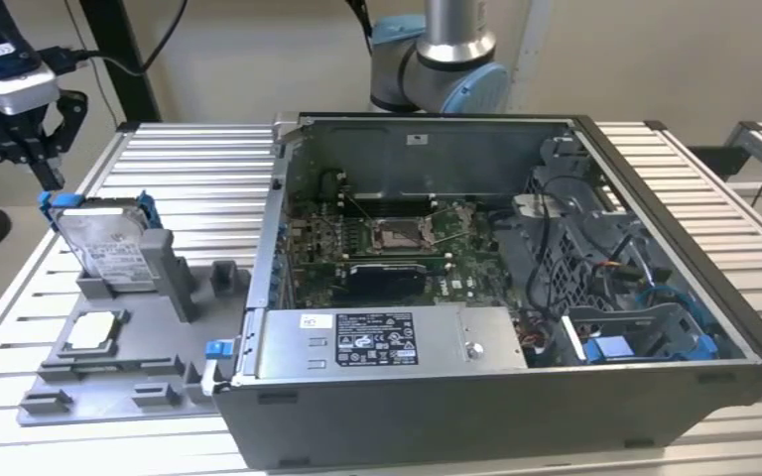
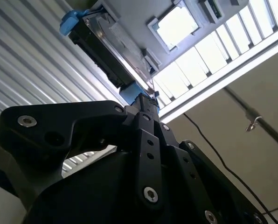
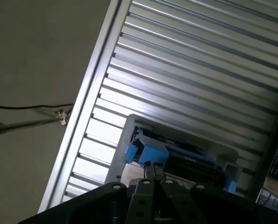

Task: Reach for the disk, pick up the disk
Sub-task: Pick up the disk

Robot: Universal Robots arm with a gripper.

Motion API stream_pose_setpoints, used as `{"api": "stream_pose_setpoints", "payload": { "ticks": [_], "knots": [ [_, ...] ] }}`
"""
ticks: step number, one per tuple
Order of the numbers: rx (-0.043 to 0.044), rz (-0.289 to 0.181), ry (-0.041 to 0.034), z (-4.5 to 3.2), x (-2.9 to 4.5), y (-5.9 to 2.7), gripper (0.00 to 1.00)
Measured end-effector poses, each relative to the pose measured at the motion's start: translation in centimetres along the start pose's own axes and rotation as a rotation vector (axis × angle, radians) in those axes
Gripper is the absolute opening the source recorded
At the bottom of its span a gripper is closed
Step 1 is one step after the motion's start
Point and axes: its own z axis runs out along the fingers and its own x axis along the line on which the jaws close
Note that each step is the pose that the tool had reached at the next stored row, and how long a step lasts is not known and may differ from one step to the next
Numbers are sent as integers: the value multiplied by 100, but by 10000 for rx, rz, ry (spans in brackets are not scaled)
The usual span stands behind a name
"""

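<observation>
My gripper point(image 1: 48, 177) hung with its fingers drawn together and nothing between them, as far as I could judge. The tips pointed down at the disk point(image 1: 106, 250). The disk lay directly below me, and its nearest part was the blue frame point(image 1: 51, 201) at its top corner, on the exterior view's left. In both wrist views that blue corner point(image 3: 146, 153) sat just beyond my fingertips point(image 3: 153, 171), near but apart.

The disk stood on edge (label face outward) in an upright slot of the grey holder point(image 1: 156, 327). Its top edge ran away from me toward the exterior view's right, so I was over one end of it, not the middle. A small square chip point(image 1: 94, 332) lay flat in a shallow recess of the same holder, nearer the camera.

The holder rested on the slatted table point(image 1: 195, 169). Just beside it stood the open computer case point(image 1: 487, 416), with its board point(image 1: 395, 243) and a grey power box point(image 1: 381, 342) inside.
</observation>
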Motion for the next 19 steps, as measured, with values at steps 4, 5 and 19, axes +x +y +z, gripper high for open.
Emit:
{"api": "stream_pose_setpoints", "payload": {
  "ticks": [4,5,19],
  "knots": [
    [3,-229,9,0,0,0,0],
    [5,-278,11,0,0,0,0],
    [12,-790,31,0,0,0,0]
  ]
}}
